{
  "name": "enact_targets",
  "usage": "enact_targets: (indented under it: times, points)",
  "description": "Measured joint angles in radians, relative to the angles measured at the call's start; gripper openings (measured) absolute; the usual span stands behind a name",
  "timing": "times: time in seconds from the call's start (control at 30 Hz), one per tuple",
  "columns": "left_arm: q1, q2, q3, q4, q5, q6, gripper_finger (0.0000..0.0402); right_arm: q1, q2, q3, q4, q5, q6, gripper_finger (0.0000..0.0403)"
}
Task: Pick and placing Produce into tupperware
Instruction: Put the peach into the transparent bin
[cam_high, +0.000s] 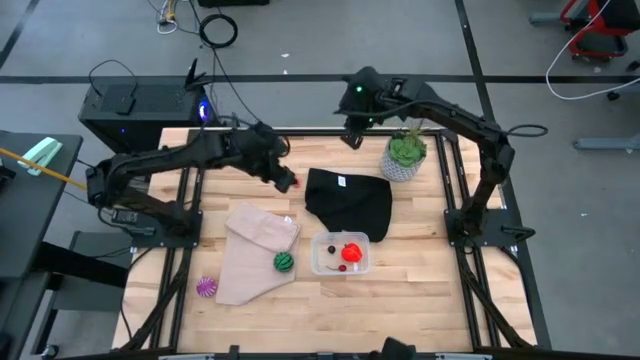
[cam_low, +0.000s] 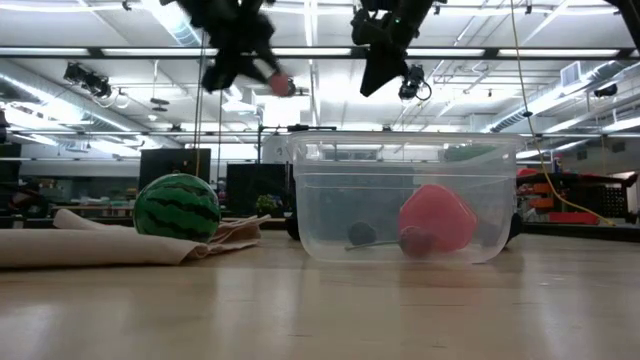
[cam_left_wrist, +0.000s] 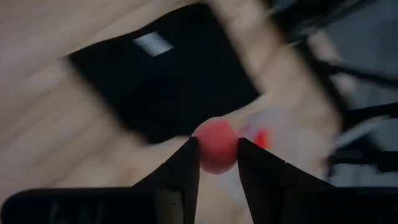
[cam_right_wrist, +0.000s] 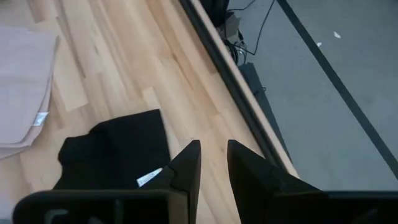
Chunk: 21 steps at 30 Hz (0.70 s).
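Up above the table, my left gripper pinches a small red ball between its two fingers. It hangs high over the wood, near the edge of the black cloth. My right gripper waits at the far side of the table, beside the plant. Its fingers are a little apart with nothing between them. The clear tub sits at the near edge of the black cloth. A red piece lies inside it, and something small and dark that may be a stem. The green striped ball rests on the beige cloth. The purple ball sits just beside that cloth.
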Motion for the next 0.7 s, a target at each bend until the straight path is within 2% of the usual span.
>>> enact_targets:
  times: [0.17,0.3,0.47,0.7]
  points:
    - [-0.115,0.01,0.001,0.226,-0.037,-0.049,0.0107,-0.063,-0.014,0.0,0.007,-0.033,-0.006,0.0087]
    - [-0.178,0.044,0.001,0.302,-0.075,-0.045,0.0107,-0.116,-0.03,0.0,0.013,-0.082,-0.004,0.0087]
    - [-0.235,0.138,0.0,0.34,-0.096,-0.037,0.0106,-0.159,-0.039,0.0,0.015,-0.125,-0.003,0.0087]
    - [-0.316,0.287,-0.001,0.51,-0.088,-0.075,0.0104,-0.169,-0.041,0.0,0.016,-0.154,-0.006,0.0087]
